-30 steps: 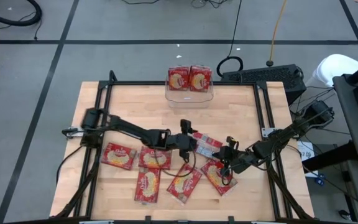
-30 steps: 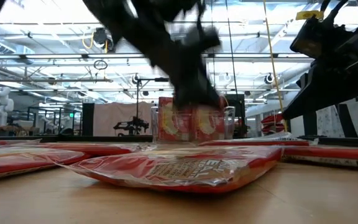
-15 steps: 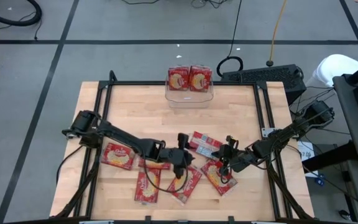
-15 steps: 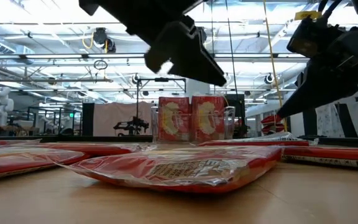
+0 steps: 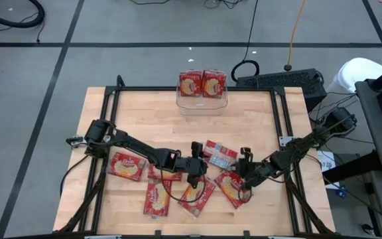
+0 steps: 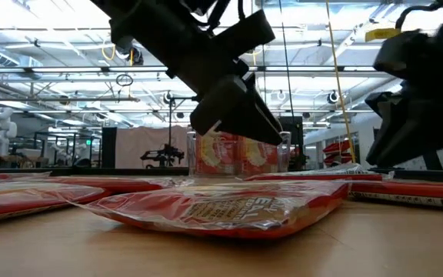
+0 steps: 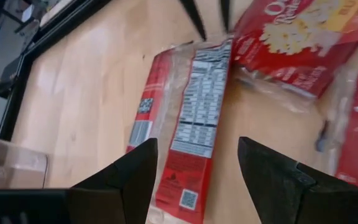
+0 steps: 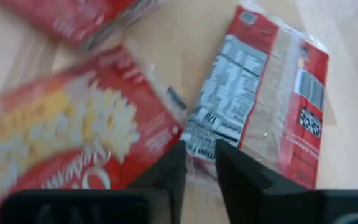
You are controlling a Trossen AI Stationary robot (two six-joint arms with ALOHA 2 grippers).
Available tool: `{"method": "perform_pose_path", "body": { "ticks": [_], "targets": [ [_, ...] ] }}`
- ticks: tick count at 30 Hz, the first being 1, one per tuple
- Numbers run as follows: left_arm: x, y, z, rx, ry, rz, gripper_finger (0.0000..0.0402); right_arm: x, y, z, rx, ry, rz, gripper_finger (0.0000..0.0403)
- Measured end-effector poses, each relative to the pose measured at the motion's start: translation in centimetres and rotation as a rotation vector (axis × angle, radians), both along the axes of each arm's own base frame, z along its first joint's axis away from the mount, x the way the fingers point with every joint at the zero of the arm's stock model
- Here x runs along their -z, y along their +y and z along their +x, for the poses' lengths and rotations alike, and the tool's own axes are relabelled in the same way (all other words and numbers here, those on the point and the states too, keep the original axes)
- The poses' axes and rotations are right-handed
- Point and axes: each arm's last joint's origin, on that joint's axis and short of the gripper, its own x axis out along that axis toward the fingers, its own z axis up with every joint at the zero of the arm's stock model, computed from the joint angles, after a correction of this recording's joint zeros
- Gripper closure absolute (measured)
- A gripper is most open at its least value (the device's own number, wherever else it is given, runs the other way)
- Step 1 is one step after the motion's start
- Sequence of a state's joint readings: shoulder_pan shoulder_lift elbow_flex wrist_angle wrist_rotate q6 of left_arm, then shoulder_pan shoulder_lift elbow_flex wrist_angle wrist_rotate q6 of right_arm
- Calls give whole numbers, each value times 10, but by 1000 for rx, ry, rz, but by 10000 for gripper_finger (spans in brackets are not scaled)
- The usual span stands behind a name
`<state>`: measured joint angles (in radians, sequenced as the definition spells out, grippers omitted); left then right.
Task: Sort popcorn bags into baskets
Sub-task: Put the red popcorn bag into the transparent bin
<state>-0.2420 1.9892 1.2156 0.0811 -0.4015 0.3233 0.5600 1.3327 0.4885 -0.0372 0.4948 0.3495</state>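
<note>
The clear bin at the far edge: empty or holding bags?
Holding bags. The high view shows two red popcorn bags standing side by side inside the clear bin; the low view shows them upright.

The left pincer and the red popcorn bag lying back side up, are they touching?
Apart. In the left wrist view the left pincer hangs open above the back-side-up bag, with bag and wood showing between its fingers.
</note>
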Motion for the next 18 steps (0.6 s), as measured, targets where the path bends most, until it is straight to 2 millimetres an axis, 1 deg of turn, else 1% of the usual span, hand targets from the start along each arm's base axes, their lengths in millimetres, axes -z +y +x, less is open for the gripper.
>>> {"method": "perform_pose_path", "body": {
  "ticks": [5, 8, 11, 14, 18],
  "targets": [
    [0, 5, 1, -14, -1, -15, 172, 2, 3, -6, -137, 58, -128, 257],
    [0, 5, 1, -16, -3, -22, 172, 3, 5, -8, -223, 74, -208, 233],
    [-2, 4, 2, -14, -23, -25, 172, 3, 5, -8, -299, 86, -300, 223],
    [-3, 4, 4, -8, -39, -35, 172, 3, 4, -9, -372, 118, -371, 224],
    [-3, 4, 4, 2, -45, -41, 172, 8, -1, -11, -371, 167, -396, 230]
  ]
}}
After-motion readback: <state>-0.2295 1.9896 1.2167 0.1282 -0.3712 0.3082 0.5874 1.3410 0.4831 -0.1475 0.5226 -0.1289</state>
